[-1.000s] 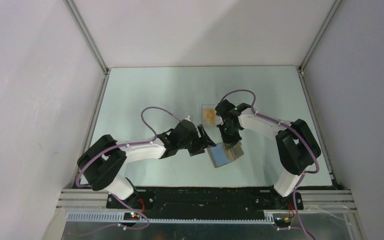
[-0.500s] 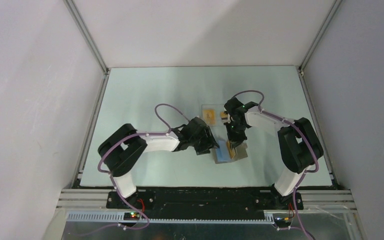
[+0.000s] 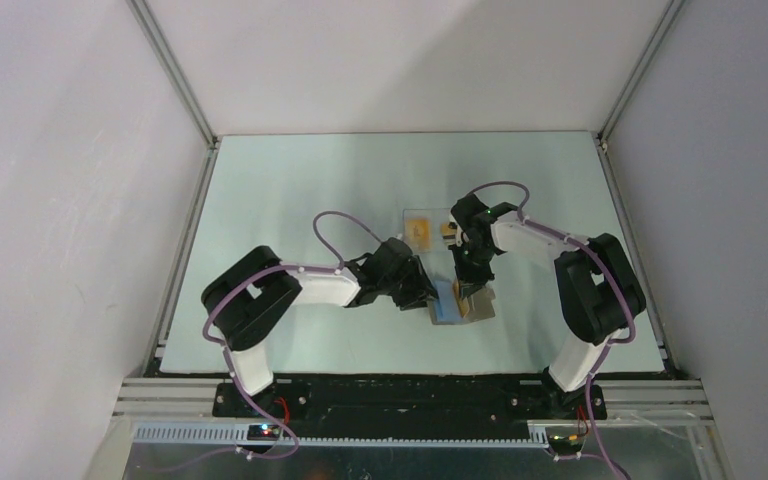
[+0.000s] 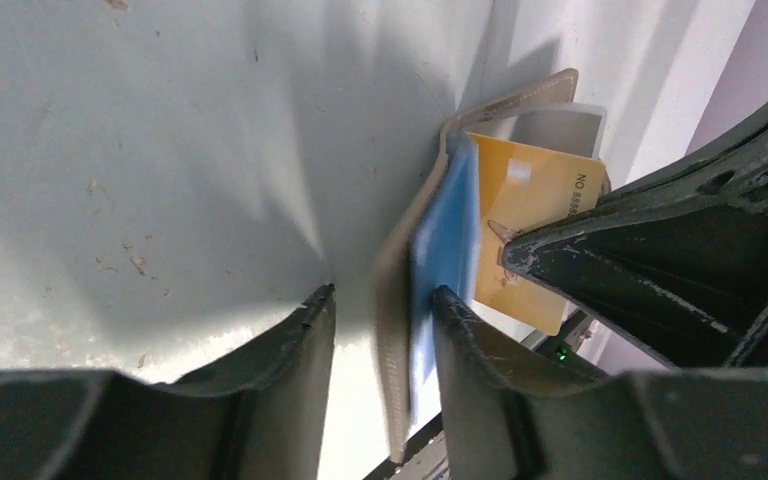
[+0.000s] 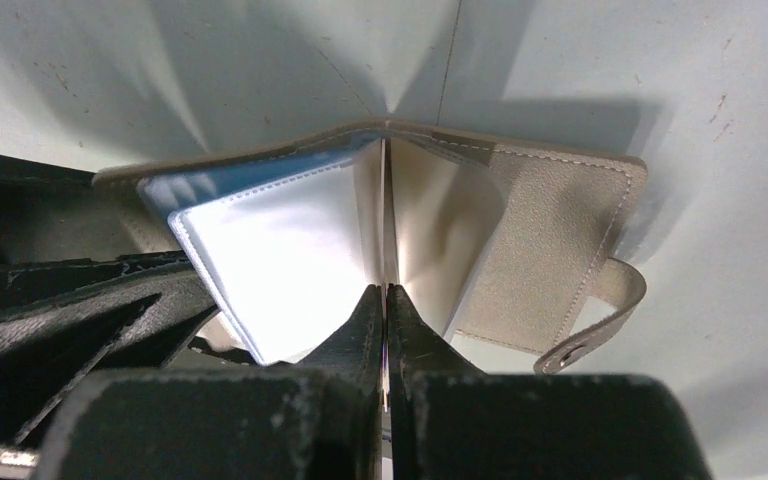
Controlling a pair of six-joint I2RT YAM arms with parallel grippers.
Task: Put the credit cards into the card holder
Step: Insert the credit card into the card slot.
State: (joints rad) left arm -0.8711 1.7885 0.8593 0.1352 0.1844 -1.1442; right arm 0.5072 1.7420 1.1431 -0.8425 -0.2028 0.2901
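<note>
While pinched in the closed right gripper (image 5: 385,292), one orange-gold plastic card (image 4: 535,205) seems not yet pocketed. The grey-taupe folding holder (image 5: 560,220) is straddled by the half-open left gripper (image 4: 380,300).

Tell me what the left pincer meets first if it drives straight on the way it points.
The raised flap of the card holder, standing between the fingers of the left pincer; behind it, probably the table, though depth is unclear.

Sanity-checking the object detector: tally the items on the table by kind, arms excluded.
credit cards: 3 (one in the right claw)
card holder: 1
clear box: 1
Total: 5
</note>
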